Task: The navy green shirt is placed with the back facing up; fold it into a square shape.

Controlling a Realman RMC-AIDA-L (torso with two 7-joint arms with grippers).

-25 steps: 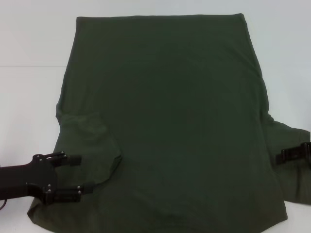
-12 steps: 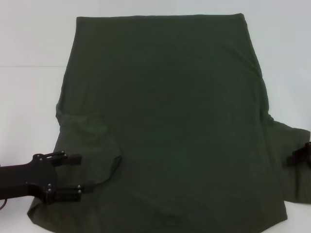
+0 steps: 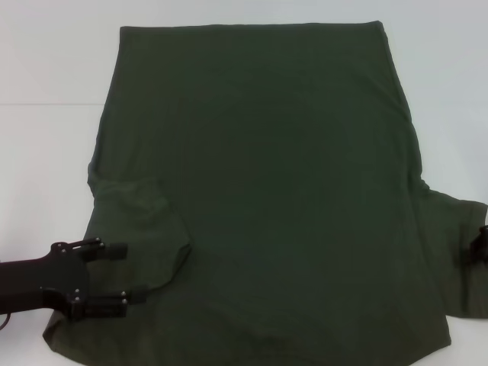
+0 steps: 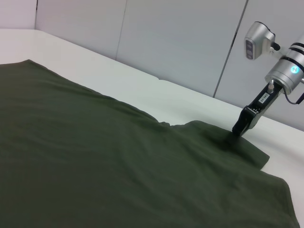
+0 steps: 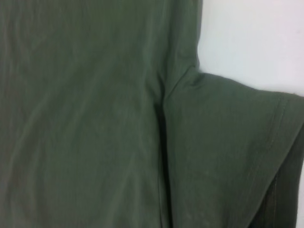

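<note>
The navy green shirt (image 3: 267,191) lies spread back-up on the white table (image 3: 46,152), plain side showing. Its left sleeve (image 3: 145,229) is folded in onto the body. My left gripper (image 3: 122,273) is open at the near left, its fingers lying low over the edge of that folded sleeve. My right gripper (image 3: 480,248) shows only as a dark tip at the right edge, on the spread right sleeve (image 3: 457,259). In the left wrist view the right gripper (image 4: 241,127) is down on that sleeve (image 4: 228,142). The right wrist view shows the sleeve (image 5: 228,142) and its seam to the body.
Bare white table lies left of the shirt and beyond its far hem (image 3: 252,27). Grey wall panels (image 4: 180,42) stand behind the table in the left wrist view. The shirt's near edge runs out of the head view.
My right gripper has drawn back to the right, still on the right sleeve, until only its tip shows at the frame edge. The left gripper and the shirt have not moved.
</note>
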